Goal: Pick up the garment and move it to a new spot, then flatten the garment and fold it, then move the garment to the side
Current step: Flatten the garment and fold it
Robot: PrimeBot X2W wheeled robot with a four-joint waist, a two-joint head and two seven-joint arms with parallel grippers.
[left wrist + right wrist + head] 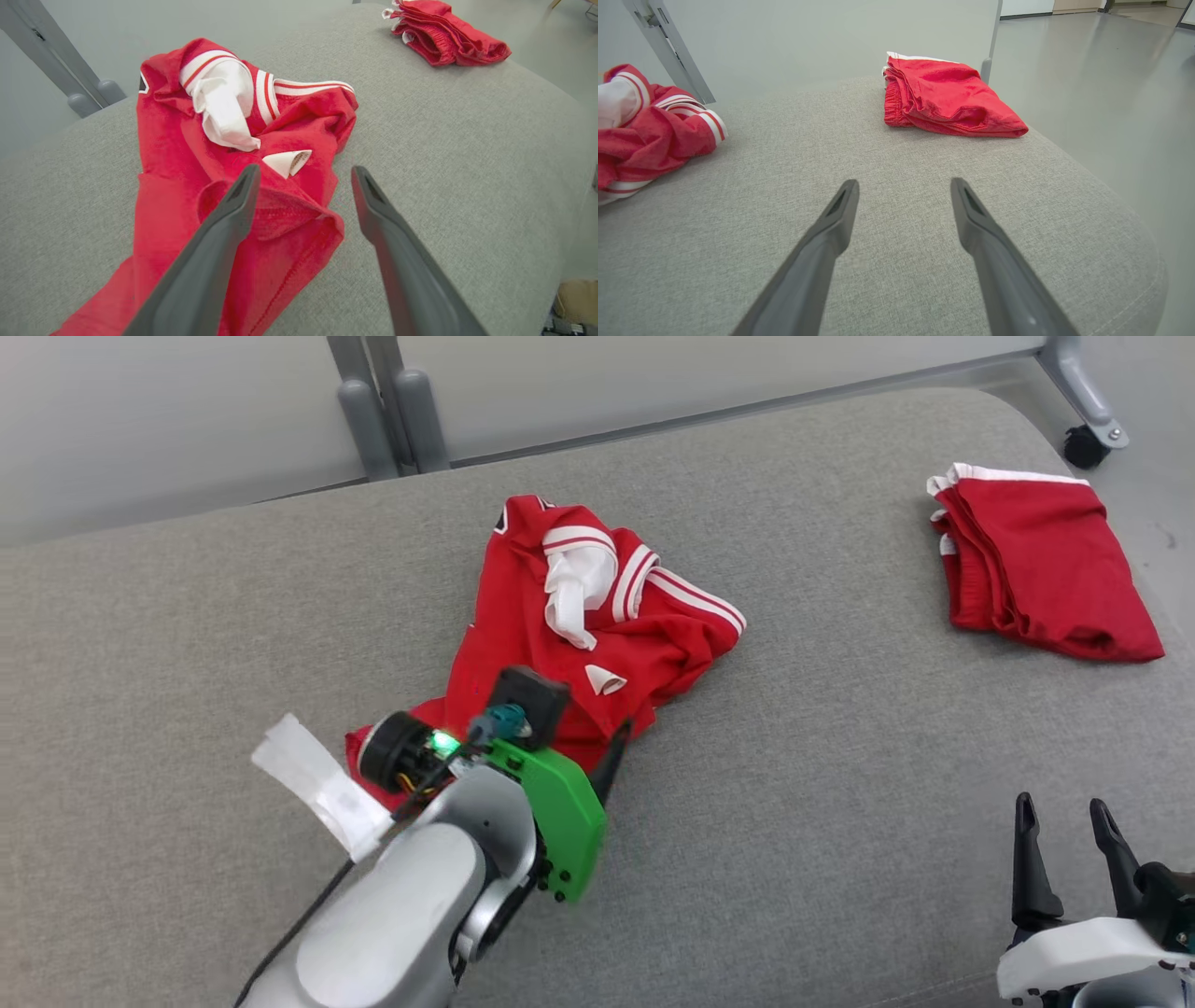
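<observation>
The red garment (523, 616) lies crumpled on the grey cushion (840, 756), left of centre. Its long axis runs diagonally from the near-left corner, under the left arm's wrist, away to the white-striped ribbed trim (644, 579) at the far right end.

The left gripper (304, 172) hovers right over the near hem. Its fingers are spread apart with nothing pinched between them; one finger lies across a raised red fold and the other is over bare cushion just beside the cloth. The bulk of the garment therefore lies ahead of this claw and to its left in the left wrist view.

The right gripper (1062, 803) is also released and empty. It sits low at the near right, well apart from the garment, so the left arm is plainly the nearer one for any next grasp.

A broad bare stretch of cushion lies between the garment and the folded red shorts (1036, 560) at the far right corner. That looks the best place to spread the cloth. The far edge of the cushion runs close behind the trim.
</observation>
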